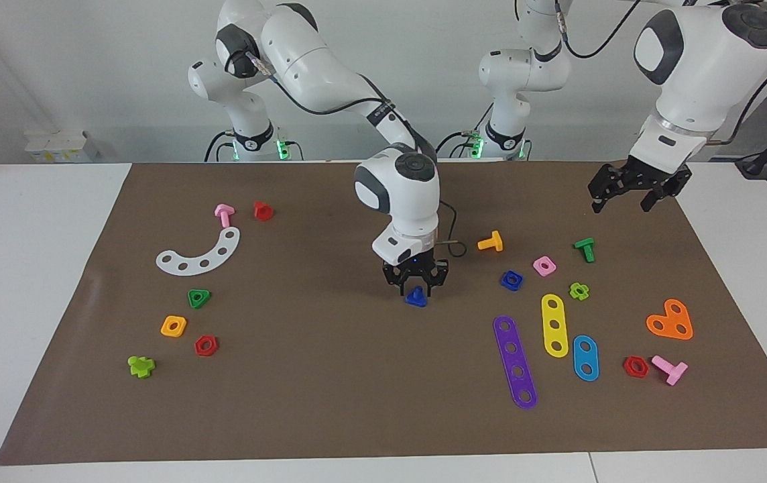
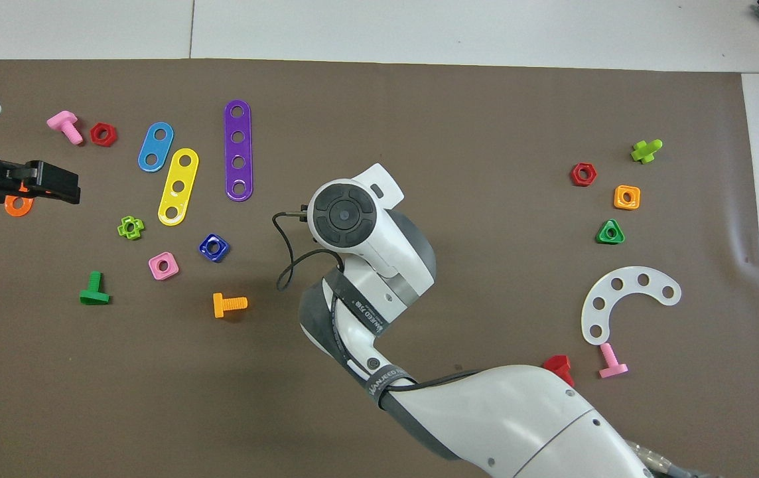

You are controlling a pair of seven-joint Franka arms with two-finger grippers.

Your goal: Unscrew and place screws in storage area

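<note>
A small dark-blue screw (image 1: 416, 296) with a triangular head lies on the brown mat (image 1: 316, 376) near the table's middle. My right gripper (image 1: 416, 287) is low over it, fingers open and standing on either side of the screw. In the overhead view the right arm's hand (image 2: 346, 216) hides the screw. My left gripper (image 1: 625, 200) is open and empty, raised over the mat at the left arm's end. In the overhead view it (image 2: 54, 186) hangs over an orange heart-shaped plate (image 2: 16, 206).
Beside the left arm's end lie a blue square nut (image 1: 511, 280), pink nut (image 1: 544, 265), orange bolt (image 1: 491, 242), green bolt (image 1: 585, 249), and purple (image 1: 515, 361), yellow (image 1: 554, 325) and blue strips (image 1: 585, 357). Toward the right arm's end lie a white curved plate (image 1: 199, 255) and several nuts.
</note>
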